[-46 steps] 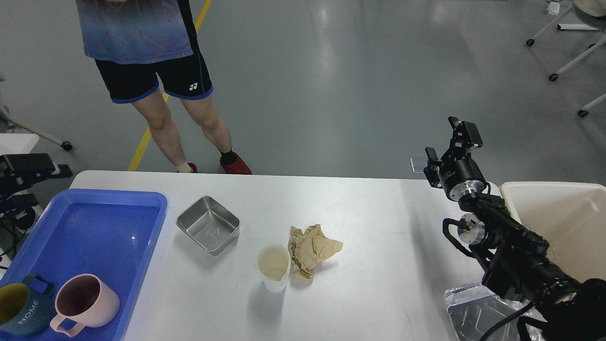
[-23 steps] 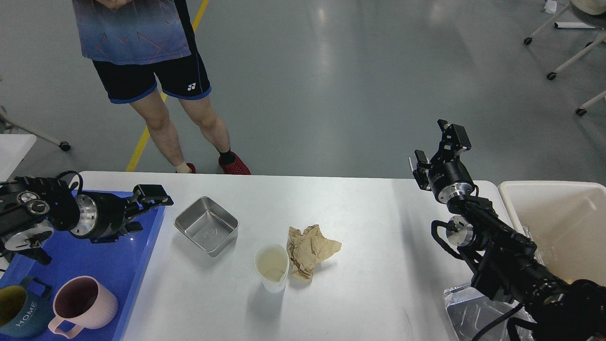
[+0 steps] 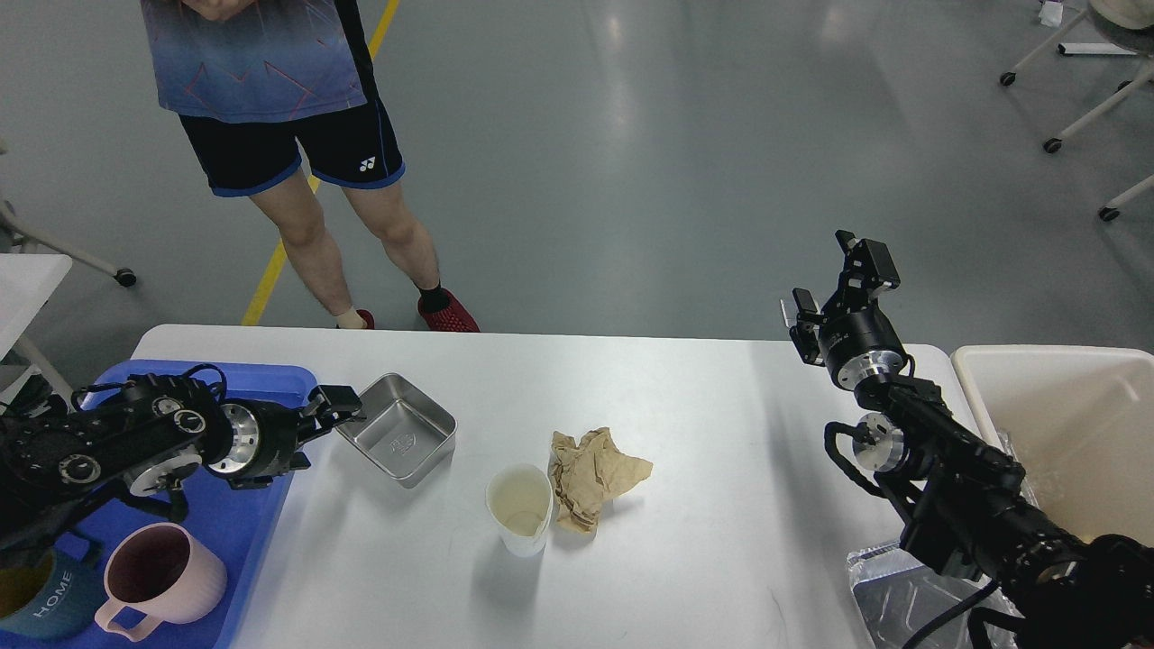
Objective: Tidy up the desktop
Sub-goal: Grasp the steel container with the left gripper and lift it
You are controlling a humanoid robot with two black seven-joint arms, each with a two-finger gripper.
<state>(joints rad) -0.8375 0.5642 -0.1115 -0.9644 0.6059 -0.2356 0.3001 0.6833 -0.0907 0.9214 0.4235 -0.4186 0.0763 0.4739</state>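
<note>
The desktop (image 3: 721, 433) is a wide white tabletop. On it stand a square steel pan (image 3: 397, 431), a white paper cup (image 3: 520, 505) and a crumpled brown paper (image 3: 590, 473) right of the cup. My left gripper (image 3: 320, 437) is open and empty; its upper finger (image 3: 341, 402) is at the pan's left rim. My right gripper (image 3: 837, 279) is open and empty, raised over the desktop's far right edge, apart from every item.
A blue tray (image 3: 225, 374) at the left holds a pink mug (image 3: 158, 577) and a dark "HOME" mug (image 3: 36, 608). A cream bin (image 3: 1064, 424) stands at the right, with a foil container (image 3: 892, 599) below it. A person (image 3: 297, 135) stands beyond the far edge.
My left arm came into view and moved right across the blue tray to the steel pan's left rim. My right arm shifted slightly. The items on the desktop have not moved.
</note>
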